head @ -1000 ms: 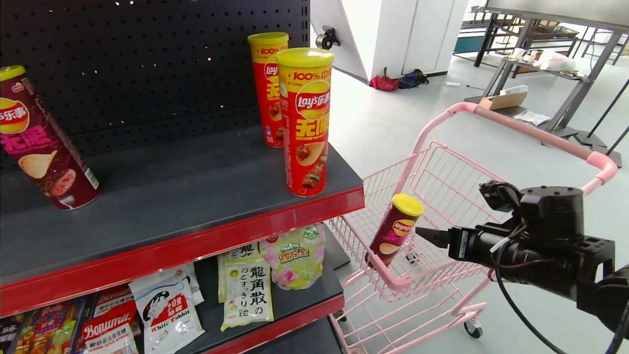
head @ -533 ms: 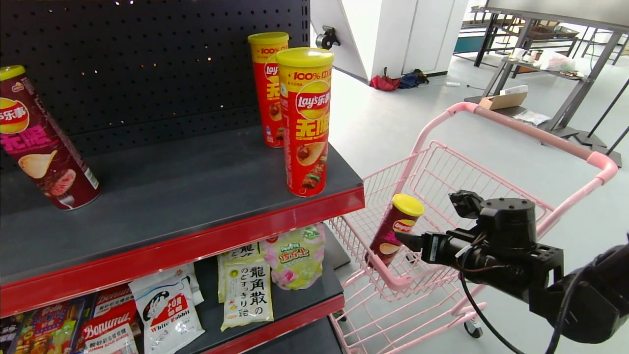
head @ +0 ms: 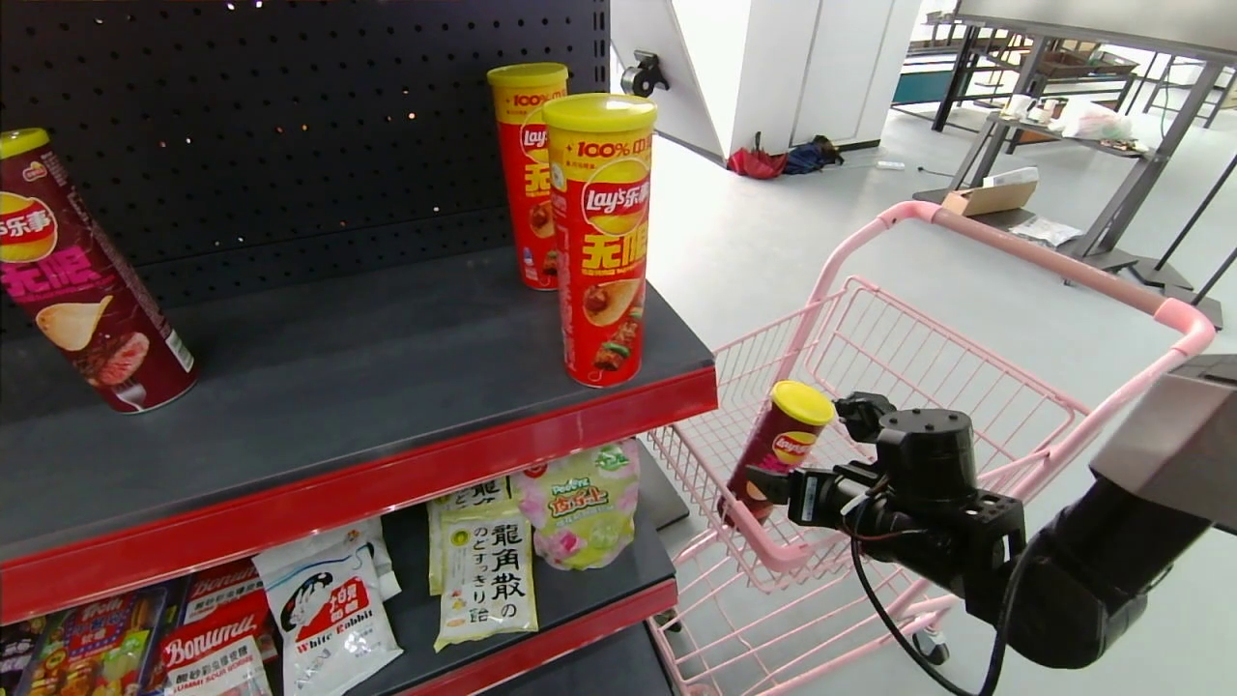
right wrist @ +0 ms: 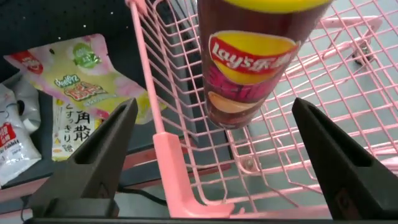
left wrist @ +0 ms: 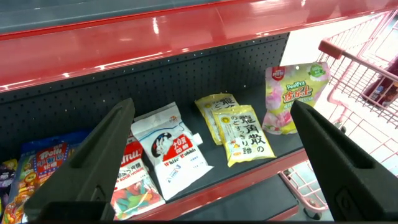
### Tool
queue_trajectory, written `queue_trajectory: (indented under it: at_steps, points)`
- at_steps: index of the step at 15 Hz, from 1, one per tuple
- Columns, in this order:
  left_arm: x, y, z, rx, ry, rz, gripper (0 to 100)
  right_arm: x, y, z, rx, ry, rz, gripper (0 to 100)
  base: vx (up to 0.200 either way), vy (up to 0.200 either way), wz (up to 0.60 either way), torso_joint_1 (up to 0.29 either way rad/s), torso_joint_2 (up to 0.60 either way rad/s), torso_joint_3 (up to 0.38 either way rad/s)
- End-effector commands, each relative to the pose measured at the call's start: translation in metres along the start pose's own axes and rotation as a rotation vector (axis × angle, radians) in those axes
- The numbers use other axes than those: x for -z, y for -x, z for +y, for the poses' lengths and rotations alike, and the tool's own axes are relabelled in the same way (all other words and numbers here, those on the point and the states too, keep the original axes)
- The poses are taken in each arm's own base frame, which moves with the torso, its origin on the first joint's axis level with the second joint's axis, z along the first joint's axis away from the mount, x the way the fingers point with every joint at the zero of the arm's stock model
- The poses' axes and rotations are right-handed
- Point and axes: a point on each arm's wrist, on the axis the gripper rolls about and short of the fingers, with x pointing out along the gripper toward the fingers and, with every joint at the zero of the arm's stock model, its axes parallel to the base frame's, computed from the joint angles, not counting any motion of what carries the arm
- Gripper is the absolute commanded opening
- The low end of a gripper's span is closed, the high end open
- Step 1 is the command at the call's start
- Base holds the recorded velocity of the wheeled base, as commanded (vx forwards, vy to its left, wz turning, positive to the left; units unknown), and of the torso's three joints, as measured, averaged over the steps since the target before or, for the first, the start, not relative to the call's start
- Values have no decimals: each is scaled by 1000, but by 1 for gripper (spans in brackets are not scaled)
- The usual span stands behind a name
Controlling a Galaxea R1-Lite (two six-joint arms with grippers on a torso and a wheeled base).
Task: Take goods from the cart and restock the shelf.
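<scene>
A maroon chip can [head: 785, 435] with a yellow lid leans in the front corner of the pink cart [head: 976, 232]. My right gripper [head: 765, 480] is open at the can's lower half. In the right wrist view the can [right wrist: 249, 68] sits just ahead of the gripper [right wrist: 214, 107], right of the gap's centre and touching neither finger. My left gripper [left wrist: 211, 109] is open and holds nothing, facing the lower shelf's snack bags [left wrist: 171, 155]. On the upper shelf [head: 367, 387] stand two red-and-yellow cans [head: 604, 242] at the right end and a maroon can [head: 82, 280] at the left.
The shelf's red front edge [head: 541, 435] lies close to the cart's left rim. Snack bags [head: 483, 570] lie on the lower shelf. Between the cans the upper shelf is bare. Tables [head: 1063, 126] and open grey floor lie behind the cart.
My right arm has moved left and into the cart, bringing its open gripper up to the maroon can. The can and the shelf goods have not moved.
</scene>
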Motion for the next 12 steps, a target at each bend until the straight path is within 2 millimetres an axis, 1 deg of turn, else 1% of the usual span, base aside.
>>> queue_trajectory:
  at_steps: [1, 3, 6, 12]
  points:
    - [0, 0, 0, -2, 0, 0, 100, 0, -12, -1, 12, -4, -4, 100, 0, 0, 0, 0, 0, 0]
    - [0, 0, 0, -2, 0, 0, 100, 1, -16, -1, 12, -4, -4, 100, 0, 0, 0, 0, 0, 0]
    - [0, 0, 0, -2, 0, -1, 100, 0, -28, -1, 19, -8, -29, 100, 0, 0, 0, 0, 0, 0]
    - [0, 0, 0, -4, -2, -1, 100, 0, -44, -11, 42, -20, -66, 100, 0, 0, 0, 0, 0, 0]
